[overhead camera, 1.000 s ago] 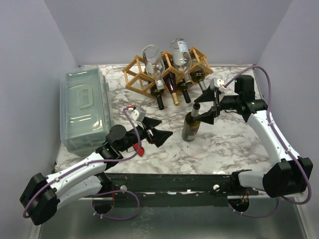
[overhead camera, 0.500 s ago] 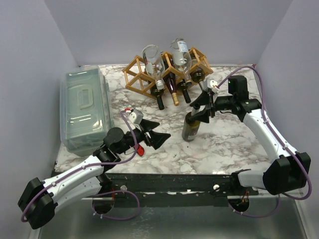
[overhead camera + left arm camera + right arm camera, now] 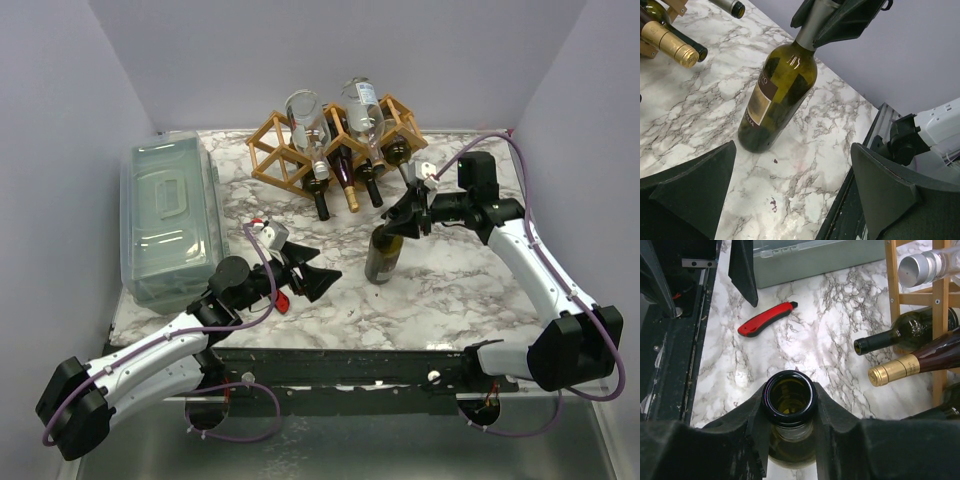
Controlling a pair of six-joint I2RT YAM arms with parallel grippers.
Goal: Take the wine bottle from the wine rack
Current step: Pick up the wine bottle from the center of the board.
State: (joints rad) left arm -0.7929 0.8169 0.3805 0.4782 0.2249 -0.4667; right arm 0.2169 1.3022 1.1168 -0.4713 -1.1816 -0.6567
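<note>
Right gripper [image 3: 790, 399] clamps upright wine bottle [image 3: 777, 95] by neck, just in front of wine rack [image 3: 260, 135]; lift straight, no tilt. Left gripper [image 3: 792, 195] spread wide.

Overhead camera looks down; both close wrist cameras share the bottle [image 3: 782, 92]

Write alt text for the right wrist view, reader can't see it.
The right gripper is shut on the neck of an open green wine bottle standing on the marble table. Beyond it lie a red utility knife and a grey box; at right, bottle necks poke from the wooden wine rack.
</note>
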